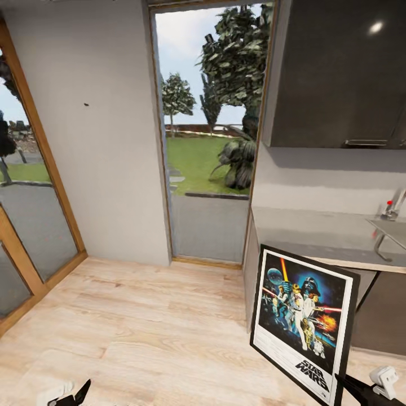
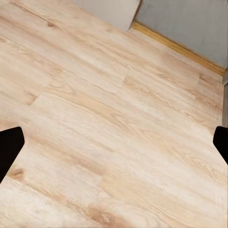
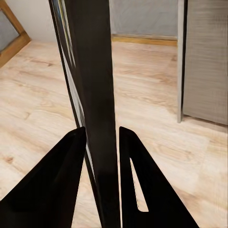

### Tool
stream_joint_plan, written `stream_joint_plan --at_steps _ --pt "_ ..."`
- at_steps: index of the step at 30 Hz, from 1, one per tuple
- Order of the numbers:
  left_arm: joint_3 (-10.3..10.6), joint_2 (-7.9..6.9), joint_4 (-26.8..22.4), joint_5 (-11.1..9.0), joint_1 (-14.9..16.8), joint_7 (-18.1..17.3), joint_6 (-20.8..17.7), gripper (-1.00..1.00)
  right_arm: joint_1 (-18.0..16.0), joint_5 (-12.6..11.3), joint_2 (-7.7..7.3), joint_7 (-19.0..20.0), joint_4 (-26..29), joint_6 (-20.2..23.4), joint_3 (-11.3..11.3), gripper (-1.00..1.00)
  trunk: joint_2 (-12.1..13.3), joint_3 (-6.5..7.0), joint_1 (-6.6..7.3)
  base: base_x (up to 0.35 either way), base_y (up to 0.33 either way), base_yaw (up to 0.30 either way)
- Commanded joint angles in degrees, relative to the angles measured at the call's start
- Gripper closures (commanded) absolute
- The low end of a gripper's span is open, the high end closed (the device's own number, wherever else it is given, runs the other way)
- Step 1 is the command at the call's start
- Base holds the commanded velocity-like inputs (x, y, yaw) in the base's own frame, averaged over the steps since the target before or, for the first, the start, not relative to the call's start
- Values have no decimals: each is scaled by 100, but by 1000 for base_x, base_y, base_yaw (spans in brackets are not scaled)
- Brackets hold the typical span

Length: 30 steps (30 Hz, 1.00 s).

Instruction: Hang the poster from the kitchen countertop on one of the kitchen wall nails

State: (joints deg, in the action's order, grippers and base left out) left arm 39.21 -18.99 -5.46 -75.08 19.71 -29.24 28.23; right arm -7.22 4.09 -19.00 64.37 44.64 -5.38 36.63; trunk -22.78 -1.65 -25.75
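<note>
Carrying the poster [image 1: 303, 321] by one lower corner, clear of the countertop [image 1: 316, 234], the right gripper [image 3: 100, 142] pinches its thin edge.

Held so low, it may swing or slip before reaching the wall nail [image 1: 86, 104]; the left gripper [image 2: 114, 145] hangs spread wide, empty.

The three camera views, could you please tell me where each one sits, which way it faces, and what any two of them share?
Head view: on the robot's head, facing forward and down at the wall, glass door and countertop; the right gripper holds the poster.
Left wrist view: near the left gripper, facing the wooden floor; dark fingertips at the edges.
Right wrist view: near the right gripper, along fingers clamping the poster's edge.
Shared: all three show the floor.
</note>
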Motion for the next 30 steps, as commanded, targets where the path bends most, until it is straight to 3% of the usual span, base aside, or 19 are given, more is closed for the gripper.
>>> stream_joint_plan --at_steps 1,30 --pt "46 -1 2 -61 6 -23 9 -100 -7 40 2 23 1 -51 20 100 -13 -14 -4 -4 47 134" --pt "43 0 1 -60 6 -19 7 -100 -7 40 2 23 1 -51 20 100 -13 -14 -4 0 4 11"
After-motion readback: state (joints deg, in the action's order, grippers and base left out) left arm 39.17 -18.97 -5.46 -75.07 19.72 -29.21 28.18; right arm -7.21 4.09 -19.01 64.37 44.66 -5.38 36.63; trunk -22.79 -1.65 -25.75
